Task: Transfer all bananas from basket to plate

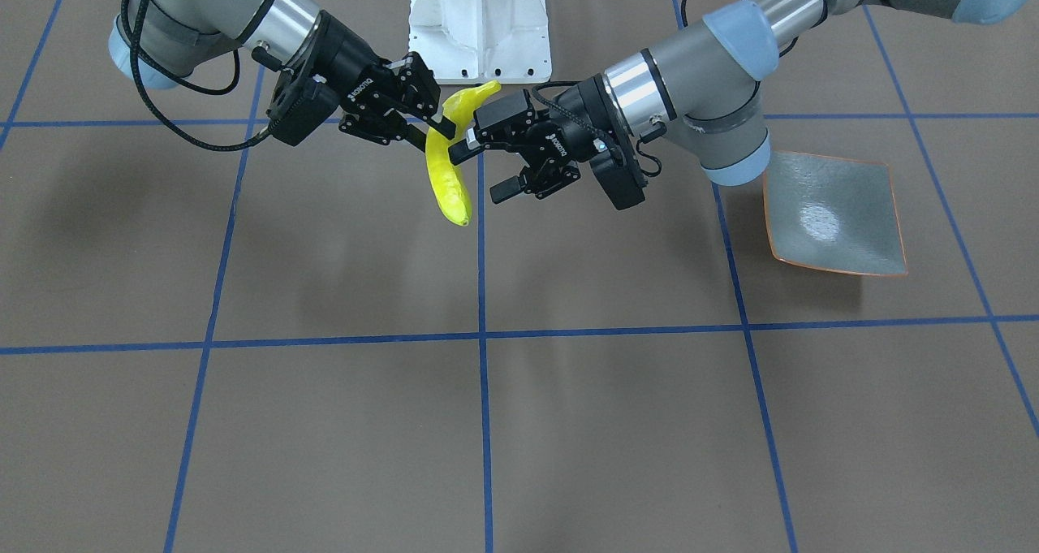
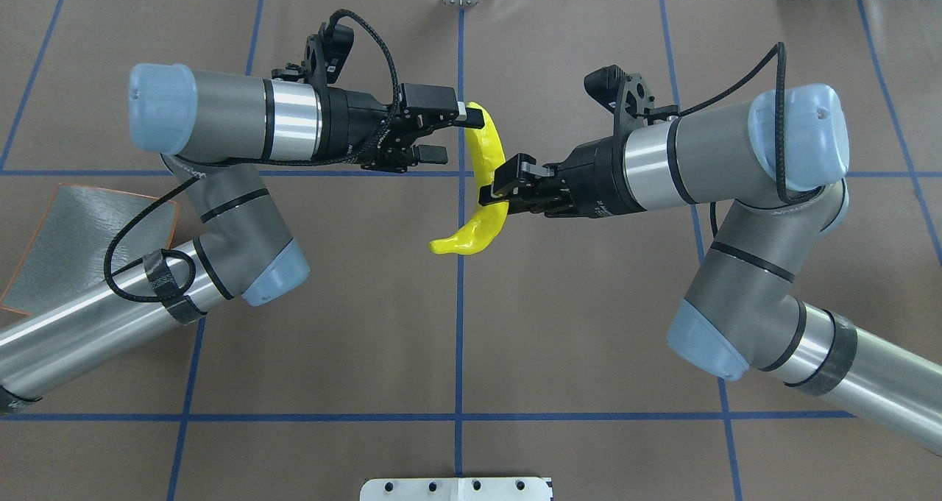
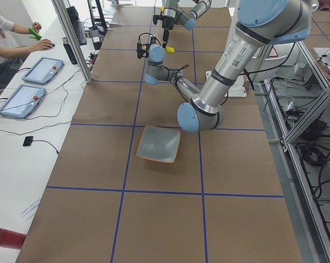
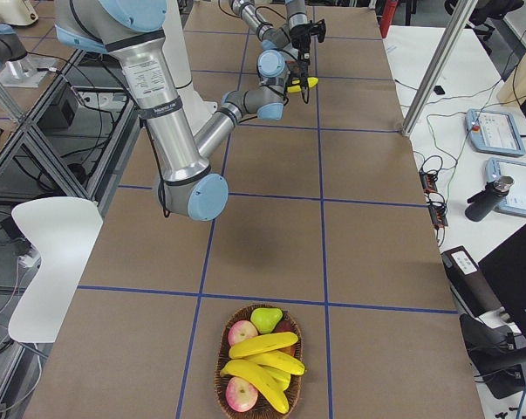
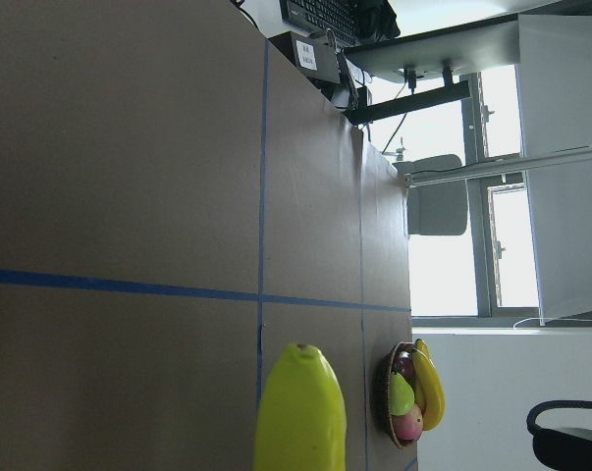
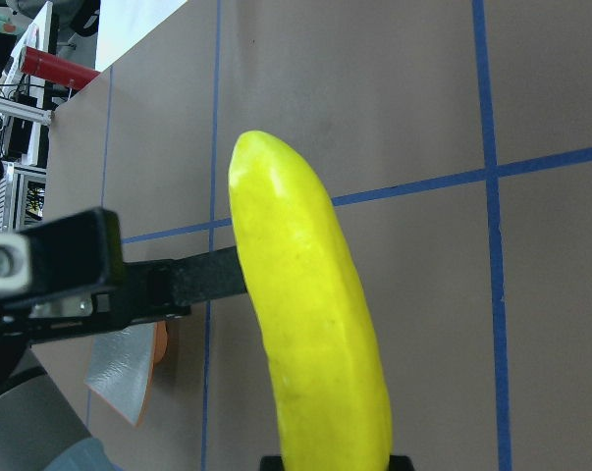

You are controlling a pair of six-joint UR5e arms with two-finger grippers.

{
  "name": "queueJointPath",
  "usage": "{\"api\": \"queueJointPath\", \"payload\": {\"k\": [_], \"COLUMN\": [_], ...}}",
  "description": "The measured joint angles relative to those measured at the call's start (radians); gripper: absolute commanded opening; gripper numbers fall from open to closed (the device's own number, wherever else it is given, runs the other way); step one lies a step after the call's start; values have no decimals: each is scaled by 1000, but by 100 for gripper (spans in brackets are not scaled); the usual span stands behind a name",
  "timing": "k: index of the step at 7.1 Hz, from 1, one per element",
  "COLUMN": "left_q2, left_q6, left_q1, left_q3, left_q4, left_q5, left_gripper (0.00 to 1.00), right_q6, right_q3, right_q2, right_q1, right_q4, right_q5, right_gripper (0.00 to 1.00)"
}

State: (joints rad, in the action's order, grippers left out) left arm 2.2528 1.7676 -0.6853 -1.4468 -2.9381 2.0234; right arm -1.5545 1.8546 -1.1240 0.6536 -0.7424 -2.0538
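A yellow banana (image 1: 448, 181) hangs in mid-air over the table's centre line, with my right gripper (image 2: 504, 185) shut on its middle. My left gripper (image 2: 458, 134) is open beside the banana's far end. One of its fingers (image 6: 197, 280) reaches the banana and the other stays clear. The right wrist view shows the banana (image 6: 315, 324) close up. The grey-green plate (image 2: 81, 229) with an orange rim lies bare under my left arm. The basket (image 4: 223, 384) at the table's far right end holds more bananas (image 4: 263, 349).
The basket also holds apples (image 4: 242, 332) and a pear (image 4: 265, 319). The white robot base (image 1: 479, 25) stands at the table's edge. A person's hand (image 3: 41, 45) rests by tablets (image 3: 42, 70) on a side desk. Blue tape lines cross the brown table.
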Motion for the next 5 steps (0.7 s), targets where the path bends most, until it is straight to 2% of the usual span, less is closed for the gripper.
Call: {"api": "queueJointPath", "payload": {"k": [3, 5], "left_q2": [15, 16], "left_q6": [-2, -3], "left_q1": [33, 48], "left_q3": [3, 4], "left_q4": [-4, -3], "left_q5": [-13, -26], "left_gripper": [92, 72], "right_q6": [-27, -30], "right_q3": [1, 2], "right_q2": [6, 8], "right_q1": [5, 8], "right_q4": [4, 4], "right_q5": [-2, -2], "right_gripper": [0, 0]}}
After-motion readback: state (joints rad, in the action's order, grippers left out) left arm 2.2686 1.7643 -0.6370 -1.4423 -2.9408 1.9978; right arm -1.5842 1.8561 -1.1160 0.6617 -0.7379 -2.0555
